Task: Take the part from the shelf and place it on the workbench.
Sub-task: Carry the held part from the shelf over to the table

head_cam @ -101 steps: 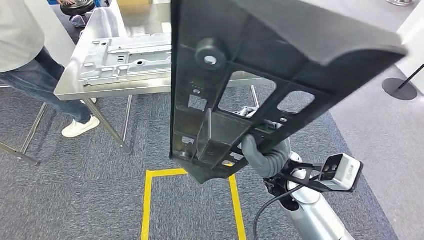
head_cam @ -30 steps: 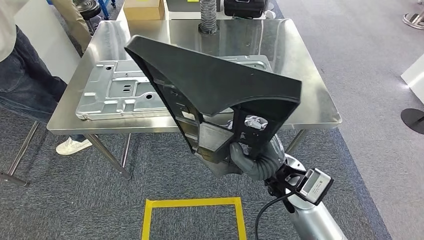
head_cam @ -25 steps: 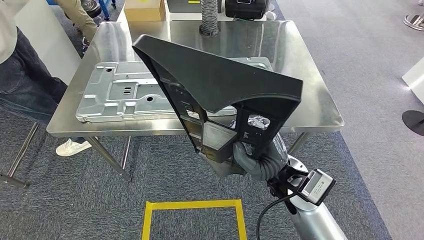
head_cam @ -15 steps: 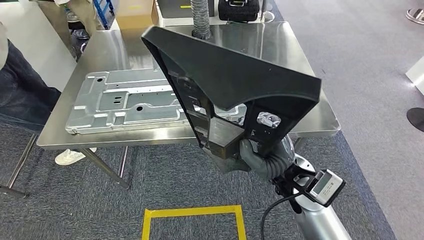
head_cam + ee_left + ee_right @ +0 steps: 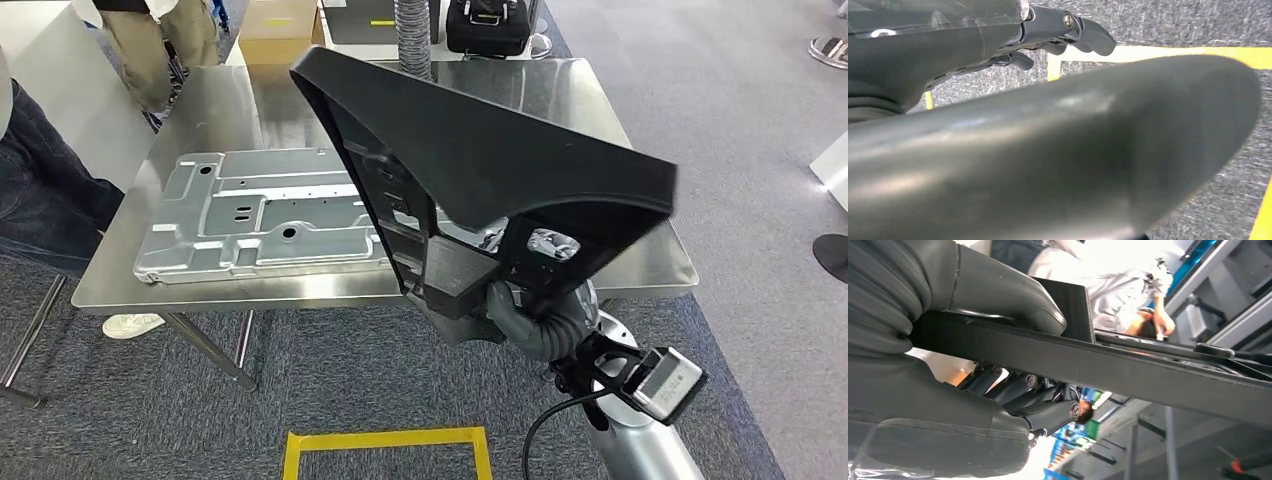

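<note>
A large black plastic part (image 5: pixel 480 160) with ribs and cut-outs is tilted in the air over the front edge of the steel workbench (image 5: pixel 640 250). My right hand (image 5: pixel 525 320) grips it from below at its lower end. In the right wrist view the thumb (image 5: pixel 998 295) presses on one side of the part's flat edge (image 5: pixel 1148 375) and the fingers (image 5: pixel 1023 390) wrap under it. My left hand (image 5: pixel 1063 30) hangs over the carpet with nothing in it, its fingers apart from the thumb.
A stamped silver metal panel (image 5: pixel 260 215) lies on the bench's left half. A cardboard box (image 5: pixel 275 20), a ribbed hose (image 5: pixel 410 35) and a black case (image 5: pixel 490 22) stand at the back. People (image 5: pixel 40 200) stand at the left. Yellow floor tape (image 5: pixel 385 440) lies below.
The view has come closer to the workbench. The part, held upright before, now leans forward over the bench's front edge, still in my right hand.
</note>
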`<state>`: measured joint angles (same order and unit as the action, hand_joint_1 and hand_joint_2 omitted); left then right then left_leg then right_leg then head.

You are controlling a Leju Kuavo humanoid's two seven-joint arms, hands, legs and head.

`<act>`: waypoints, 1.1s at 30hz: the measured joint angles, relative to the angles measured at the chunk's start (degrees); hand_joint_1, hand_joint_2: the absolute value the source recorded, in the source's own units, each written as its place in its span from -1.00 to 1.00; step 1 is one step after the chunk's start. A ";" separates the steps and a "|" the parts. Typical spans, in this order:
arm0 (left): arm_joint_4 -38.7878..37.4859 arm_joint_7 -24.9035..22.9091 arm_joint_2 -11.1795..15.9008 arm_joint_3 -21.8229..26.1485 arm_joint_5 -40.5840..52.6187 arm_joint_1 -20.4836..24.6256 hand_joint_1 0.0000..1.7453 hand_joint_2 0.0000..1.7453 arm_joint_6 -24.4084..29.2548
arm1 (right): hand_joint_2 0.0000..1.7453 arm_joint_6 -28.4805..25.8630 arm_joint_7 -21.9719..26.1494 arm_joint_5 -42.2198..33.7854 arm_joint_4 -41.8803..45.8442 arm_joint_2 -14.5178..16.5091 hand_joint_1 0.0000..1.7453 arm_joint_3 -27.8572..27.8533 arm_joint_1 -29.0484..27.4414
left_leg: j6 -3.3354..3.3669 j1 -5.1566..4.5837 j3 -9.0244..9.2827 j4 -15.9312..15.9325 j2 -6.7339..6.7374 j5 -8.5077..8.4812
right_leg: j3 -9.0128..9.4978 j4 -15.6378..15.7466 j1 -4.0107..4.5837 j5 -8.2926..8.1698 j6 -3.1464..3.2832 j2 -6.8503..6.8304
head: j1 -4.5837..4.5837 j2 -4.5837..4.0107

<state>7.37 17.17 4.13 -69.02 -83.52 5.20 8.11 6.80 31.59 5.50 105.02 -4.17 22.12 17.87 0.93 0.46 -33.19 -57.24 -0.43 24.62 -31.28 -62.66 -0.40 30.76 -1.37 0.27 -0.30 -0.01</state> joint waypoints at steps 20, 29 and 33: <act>0.00 0.50 -0.14 -0.11 0.00 -0.47 -1.00 -1.00 0.00 | 1.00 7.10 1.41 -11.93 4.21 -0.25 1.00 -2.92 1.10 | -2.89 0.14 -7.55 -16.09 0.10 7.29 | -0.59 5.43 0.21 -4.16 3.01 -0.21 | -0.33 0.01; -0.02 0.20 -0.01 0.08 0.00 -0.57 -1.00 -1.00 0.38 | 1.00 9.66 -0.93 -16.45 7.07 0.55 1.00 -1.64 2.12 | -0.05 -0.38 -0.26 0.38 0.09 -0.09 | 1.76 3.66 0.21 -1.98 0.75 -0.21 | -0.17 0.01; -0.02 0.47 -0.02 0.37 0.00 -0.30 -1.00 -1.00 0.32 | 1.00 9.67 -1.33 -17.99 6.41 0.55 1.00 -1.49 3.99 | 0.61 -0.26 1.09 0.58 0.04 0.87 | -5.61 -8.39 -0.03 2.81 -0.03 -0.22 | 0.13 0.00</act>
<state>7.34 17.64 4.11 -68.65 -83.52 4.90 8.43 16.46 30.26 -12.50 111.42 -3.63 20.63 21.87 1.54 0.20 -32.10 -56.65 -0.40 25.49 -36.89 -71.04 -0.43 33.58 -1.40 0.05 -0.17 -0.01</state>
